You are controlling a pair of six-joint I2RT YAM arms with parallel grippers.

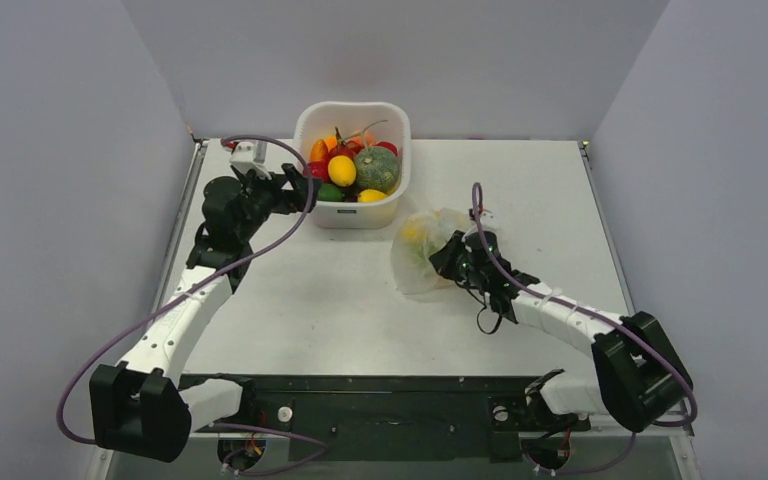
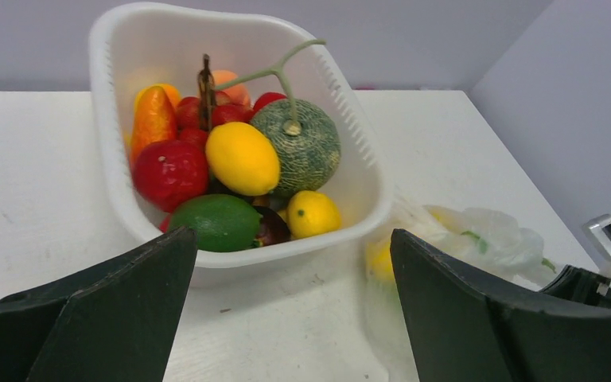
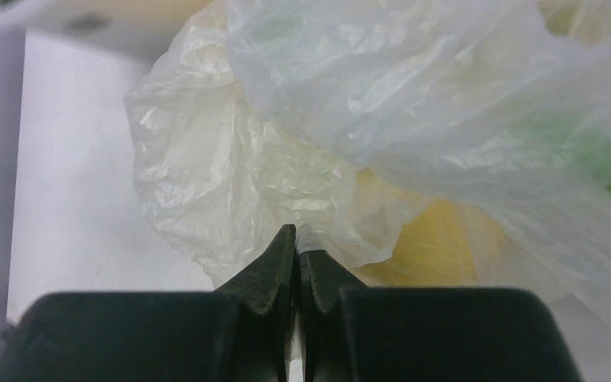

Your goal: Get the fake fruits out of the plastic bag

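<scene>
White table (image 1: 310, 300), midway toward its right edge: my right gripper (image 3: 296, 247) pinches only thin film of the plastic bag (image 3: 231, 175), fake fruits (image 3: 430, 247) inside. I fear slipping or tearing; left gripper (image 2: 290, 239) gapes beside the white tub (image 2: 358, 151).

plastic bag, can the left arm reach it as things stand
Probably yes: the left claw is open by the white tub, which stands between it and the plastic bag, whose film the right claw pinches.
</scene>
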